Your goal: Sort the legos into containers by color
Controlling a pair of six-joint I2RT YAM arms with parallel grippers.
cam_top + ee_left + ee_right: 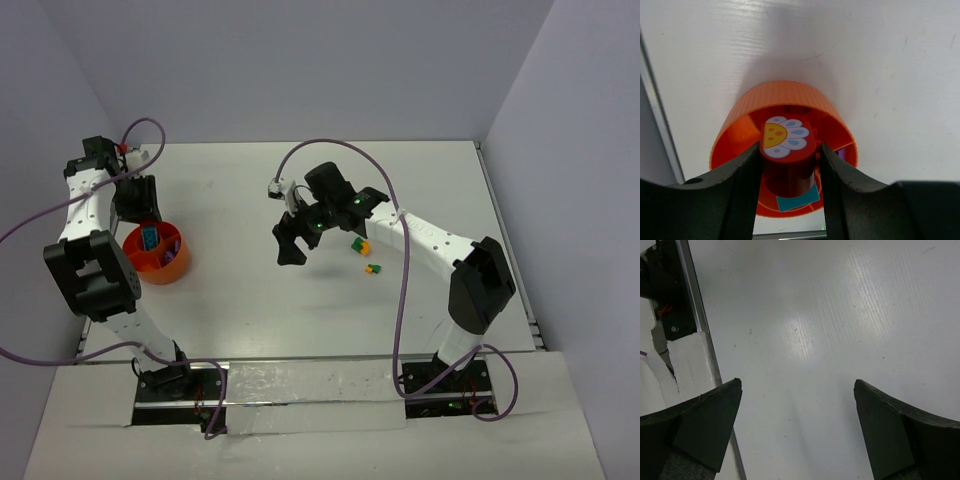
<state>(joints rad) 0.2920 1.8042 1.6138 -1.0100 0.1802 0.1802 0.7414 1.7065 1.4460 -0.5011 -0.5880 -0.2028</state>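
**Left end effector holds red brick over bowl**

The left end effector (790, 154) is half closed on a red round plastic brick with a daisy sticker (789, 176), directly above the small round orange plastic bowl (775, 95) at the tabletop's (260, 300) left. A teal brick (148, 237) and a purple brick (170, 257) lie in separate compartments. The right end effector (797, 390) hangs fully open and empty mid-tabletop, with two green-and-orange bricks (358, 243) just to its right.

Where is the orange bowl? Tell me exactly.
In the top view the orange bowl sits on the table's left side, close to the left arm; the left gripper holds a red brick above it, and the loose bricks lie to its right.
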